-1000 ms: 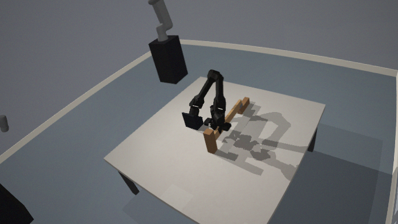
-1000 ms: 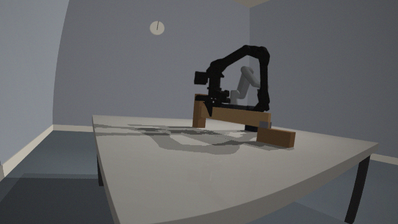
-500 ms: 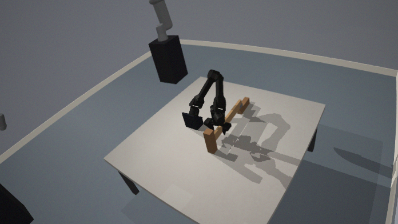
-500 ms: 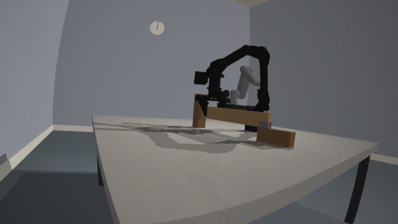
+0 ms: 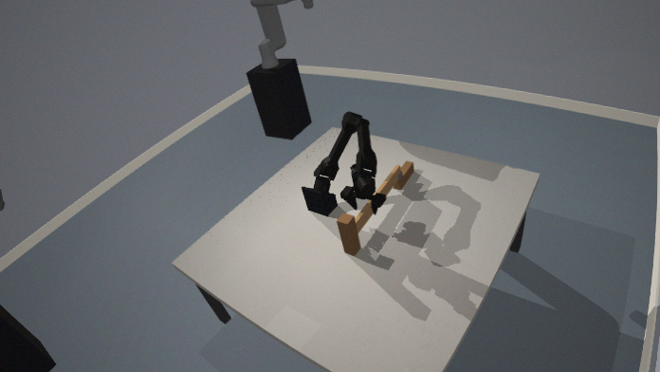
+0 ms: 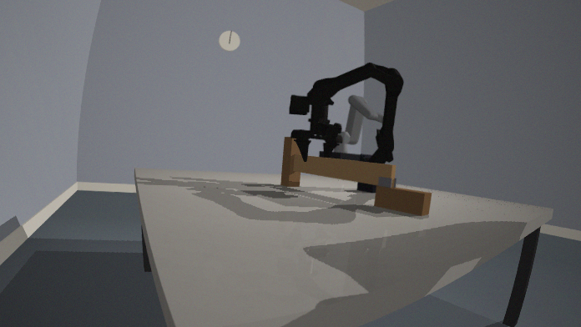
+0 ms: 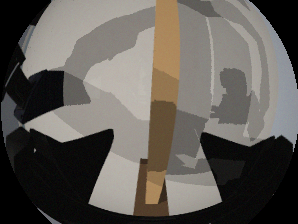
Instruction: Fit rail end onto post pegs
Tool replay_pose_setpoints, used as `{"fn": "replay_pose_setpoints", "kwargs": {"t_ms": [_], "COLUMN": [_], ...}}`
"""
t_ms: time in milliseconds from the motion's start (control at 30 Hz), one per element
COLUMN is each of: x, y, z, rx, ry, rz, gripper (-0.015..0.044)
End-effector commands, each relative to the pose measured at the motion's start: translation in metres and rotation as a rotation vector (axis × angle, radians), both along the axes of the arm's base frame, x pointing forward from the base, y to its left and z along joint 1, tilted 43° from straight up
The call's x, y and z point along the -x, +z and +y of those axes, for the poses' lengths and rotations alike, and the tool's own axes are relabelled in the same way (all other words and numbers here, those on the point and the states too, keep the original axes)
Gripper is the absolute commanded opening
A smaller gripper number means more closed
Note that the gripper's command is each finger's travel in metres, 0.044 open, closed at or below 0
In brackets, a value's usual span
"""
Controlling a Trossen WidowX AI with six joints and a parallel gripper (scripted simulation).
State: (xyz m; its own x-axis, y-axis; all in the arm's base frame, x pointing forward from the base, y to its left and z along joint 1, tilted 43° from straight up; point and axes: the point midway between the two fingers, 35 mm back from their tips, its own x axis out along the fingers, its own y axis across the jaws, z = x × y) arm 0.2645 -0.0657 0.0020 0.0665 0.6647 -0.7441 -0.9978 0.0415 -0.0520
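Long square-edged wooden rail [image 5: 375, 204] between spread black pincer [image 5: 364, 198] tips

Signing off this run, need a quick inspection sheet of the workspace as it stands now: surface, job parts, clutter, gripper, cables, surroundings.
Surface: pale table on dark legs, crossed by arm shadows.
Rail: rail is off the table, spanning from the post to the bracket end, and looks about level in the exterior view.
Post: post is upright; the rail end meets it and no pegs show.
Footboard block: footboard block is flat on the table, with the grey bracket holding the rail's far end.
Clutter: nothing seen.
Gripper: gripper is open, fingers either side of the rail near the post, holding nothing.
Cables: nothing seen.
Surroundings: dark pedestal carrying a grey arm, round wall clock, pale skirting.
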Motion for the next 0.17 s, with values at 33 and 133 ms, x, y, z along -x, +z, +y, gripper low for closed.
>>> {"fn": "replay_pose_setpoints", "kwargs": {"t_ms": [33, 133], "x": [0.0002, 0.0002], "y": [0.0018, 0.0018], "z": [0.0004, 0.0004], "rx": [-0.003, -0.003], "ry": [-0.004, -0.004], "rz": [0.003, 0.003], "gripper": [0.044, 0.044]}}
